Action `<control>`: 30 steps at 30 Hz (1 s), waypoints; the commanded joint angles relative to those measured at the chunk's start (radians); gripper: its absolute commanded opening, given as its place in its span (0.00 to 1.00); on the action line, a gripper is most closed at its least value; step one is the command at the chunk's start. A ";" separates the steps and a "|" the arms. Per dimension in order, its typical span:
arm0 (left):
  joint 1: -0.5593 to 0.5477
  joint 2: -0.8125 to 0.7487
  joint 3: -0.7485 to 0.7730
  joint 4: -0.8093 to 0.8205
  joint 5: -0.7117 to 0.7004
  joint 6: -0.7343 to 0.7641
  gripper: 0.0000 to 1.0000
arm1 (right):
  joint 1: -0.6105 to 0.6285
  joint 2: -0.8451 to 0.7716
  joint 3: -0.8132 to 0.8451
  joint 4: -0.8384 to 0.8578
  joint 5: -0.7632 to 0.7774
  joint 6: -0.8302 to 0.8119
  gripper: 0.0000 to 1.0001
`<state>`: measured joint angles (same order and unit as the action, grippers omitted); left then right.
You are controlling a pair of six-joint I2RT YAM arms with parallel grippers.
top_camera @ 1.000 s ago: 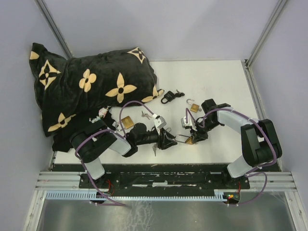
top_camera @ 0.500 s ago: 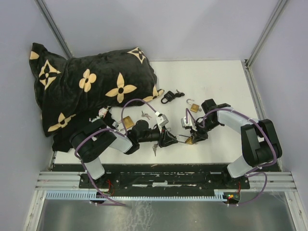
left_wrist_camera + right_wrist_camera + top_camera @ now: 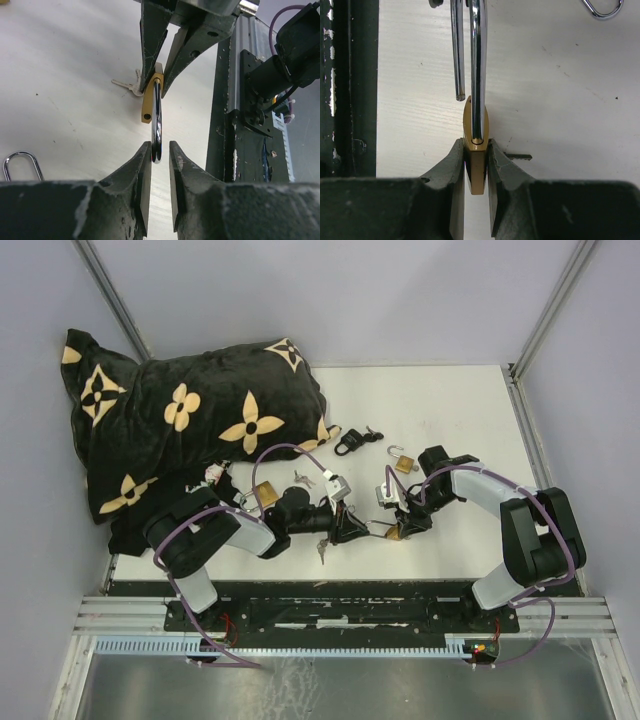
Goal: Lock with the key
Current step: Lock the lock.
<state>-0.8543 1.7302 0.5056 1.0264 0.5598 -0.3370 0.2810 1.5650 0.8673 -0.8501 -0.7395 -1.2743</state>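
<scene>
Two grippers are seen meeting low over the white table (image 3: 460, 410), near its front edge. Four padlocks are counted from above: three brass, one black.

The held padlock (image 3: 474, 172) is clamped by its flat brass body in the right gripper (image 3: 475, 142), with a finger pressed on each face. Its round chrome shackle (image 3: 157, 120) is seen open: one leg is seated, and the free leg ends just above the body. The left gripper (image 3: 160, 145) is placed round the shackle's bend with its fingers narrowly apart. A slit is showing on one side, so nothing is clamped there.

Two loose brass padlocks (image 3: 403, 462) (image 3: 264, 492) are lying well apart, one behind each arm. The black padlock (image 3: 347, 445) is set farther back.

Four lots of keys are in view, one of them under the right gripper. Silver keys (image 3: 303, 478) are lying behind the left arm and a second bunch (image 3: 322, 552) in front of it. A dark key (image 3: 372, 432) is just beside the black padlock.

One plush black cushion (image 3: 180, 420), patterned with tan flower shapes, is heaped at the far left.
</scene>
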 commanded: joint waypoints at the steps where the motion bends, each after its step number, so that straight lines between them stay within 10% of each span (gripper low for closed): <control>1: 0.012 -0.041 0.039 0.032 0.010 -0.023 0.27 | 0.005 -0.007 -0.003 0.014 0.026 -0.028 0.02; 12: 0.015 -0.027 0.051 0.001 0.060 -0.010 0.03 | 0.007 -0.003 -0.001 0.012 0.028 -0.029 0.02; 30: -0.074 -0.083 0.043 -0.168 -0.142 0.293 0.03 | 0.047 -0.014 -0.013 0.013 0.074 -0.054 0.02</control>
<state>-0.9043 1.6627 0.5488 0.8856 0.4717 -0.1616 0.3088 1.5490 0.8669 -0.8593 -0.6956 -1.2942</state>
